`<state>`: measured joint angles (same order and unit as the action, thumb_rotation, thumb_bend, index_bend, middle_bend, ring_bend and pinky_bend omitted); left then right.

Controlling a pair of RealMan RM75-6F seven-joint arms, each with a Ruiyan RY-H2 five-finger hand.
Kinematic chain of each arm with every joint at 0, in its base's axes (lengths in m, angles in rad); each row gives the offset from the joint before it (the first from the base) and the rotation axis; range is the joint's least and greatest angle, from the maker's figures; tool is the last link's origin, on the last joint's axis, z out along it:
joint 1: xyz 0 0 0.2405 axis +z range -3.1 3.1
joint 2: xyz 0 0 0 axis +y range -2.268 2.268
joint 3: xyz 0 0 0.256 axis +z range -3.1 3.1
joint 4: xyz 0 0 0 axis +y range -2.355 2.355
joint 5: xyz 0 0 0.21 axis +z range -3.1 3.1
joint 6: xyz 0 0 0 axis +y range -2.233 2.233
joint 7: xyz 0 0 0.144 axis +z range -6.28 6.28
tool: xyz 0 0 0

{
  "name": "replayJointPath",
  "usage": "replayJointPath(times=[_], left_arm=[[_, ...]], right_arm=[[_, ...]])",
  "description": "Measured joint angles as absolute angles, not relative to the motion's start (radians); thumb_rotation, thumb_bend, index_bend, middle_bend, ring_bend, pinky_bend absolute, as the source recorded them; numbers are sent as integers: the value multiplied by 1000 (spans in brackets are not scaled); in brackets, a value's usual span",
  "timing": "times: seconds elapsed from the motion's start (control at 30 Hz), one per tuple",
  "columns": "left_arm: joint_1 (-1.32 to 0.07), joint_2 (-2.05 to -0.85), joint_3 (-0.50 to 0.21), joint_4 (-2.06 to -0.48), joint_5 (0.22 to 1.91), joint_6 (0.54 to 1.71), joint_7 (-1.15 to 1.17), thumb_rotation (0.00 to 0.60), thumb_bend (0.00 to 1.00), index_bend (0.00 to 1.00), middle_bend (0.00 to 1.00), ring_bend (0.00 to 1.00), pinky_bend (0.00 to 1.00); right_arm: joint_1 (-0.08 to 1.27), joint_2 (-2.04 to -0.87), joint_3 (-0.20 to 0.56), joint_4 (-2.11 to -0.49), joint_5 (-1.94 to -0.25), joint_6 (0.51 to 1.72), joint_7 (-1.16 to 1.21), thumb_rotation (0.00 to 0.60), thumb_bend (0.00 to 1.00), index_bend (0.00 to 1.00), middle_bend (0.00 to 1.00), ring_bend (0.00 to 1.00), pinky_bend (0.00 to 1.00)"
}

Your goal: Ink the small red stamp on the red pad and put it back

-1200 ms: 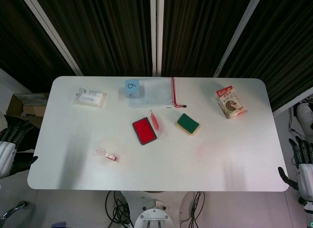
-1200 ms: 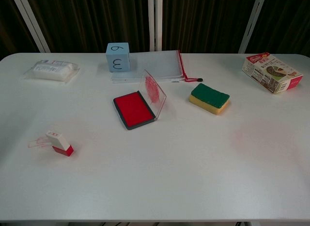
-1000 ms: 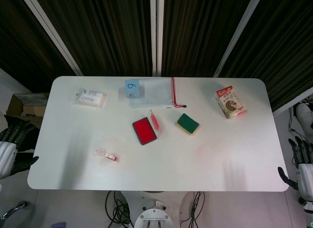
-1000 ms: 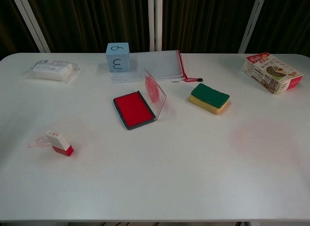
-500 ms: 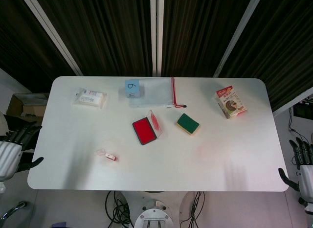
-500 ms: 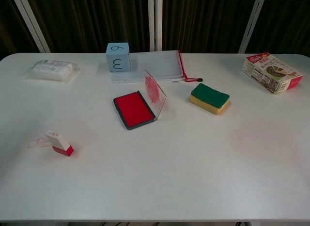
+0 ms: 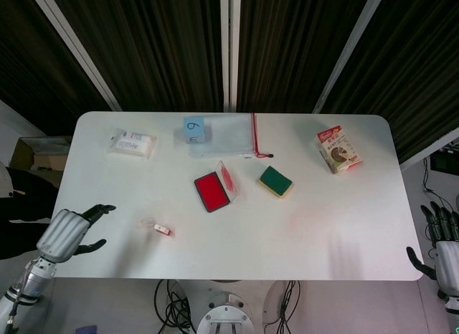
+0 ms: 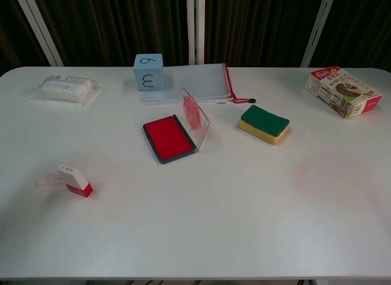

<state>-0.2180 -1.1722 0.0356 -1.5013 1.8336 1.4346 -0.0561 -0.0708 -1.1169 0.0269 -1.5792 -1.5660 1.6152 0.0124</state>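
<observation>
The small red-and-white stamp (image 7: 163,230) (image 8: 74,180) lies on its side near the table's front left, with its clear cap (image 8: 49,178) just to its left. The red ink pad (image 7: 211,191) (image 8: 168,138) sits in the middle with its clear lid (image 8: 193,117) raised. My left hand (image 7: 69,233) hovers over the table's front left edge, fingers apart and holding nothing, well left of the stamp. My right hand (image 7: 443,255) hangs off the table's front right corner, fingers spread, empty. The chest view shows neither hand.
A blue cube (image 8: 149,71), a mesh zip pouch (image 8: 195,83) and a wrapped white packet (image 8: 65,89) lie along the back. A green-and-yellow sponge (image 8: 264,124) sits right of the pad. A snack box (image 8: 344,91) is at the back right.
My left hand has swung in from beside the table to over its front left edge, toward the stamp. The right hand has barely moved. Nothing on the table has shifted.
</observation>
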Motion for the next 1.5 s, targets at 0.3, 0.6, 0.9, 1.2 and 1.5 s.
replayJointPath(times=[0.3, 0.6, 0.9, 1.2, 1.5], left_arm=[[-318, -1388, 38, -1366, 1865, 1327, -13, 600, 136, 216, 271, 928, 1000], [-398, -1520, 44, -1240, 1857, 1237, 43, 600, 160, 248, 298, 929, 1000], [-430, -1584, 64, -1145, 1838, 1215, 50, 600, 210, 294, 350, 932, 1000], [-450, -1624, 77, -1089, 1814, 1220, -3, 600, 286, 369, 438, 936, 1000], [-456, -1638, 94, -1059, 1793, 1224, -6, 600, 300, 468, 496, 942, 1000]], right_arm=[[-84, -1109, 25, -1573, -1563, 1631, 28, 600, 204, 0, 0, 0, 0], [-91, -1102, 24, -1559, -1554, 1632, 50, 600, 204, 0, 0, 0, 0], [-89, -1100, 26, -1553, -1545, 1620, 54, 600, 206, 0, 0, 0, 0], [-89, -1082, 20, -1578, -1530, 1599, 35, 600, 226, 0, 0, 0, 0], [-93, -1080, 23, -1572, -1525, 1602, 46, 600, 226, 0, 0, 0, 0]])
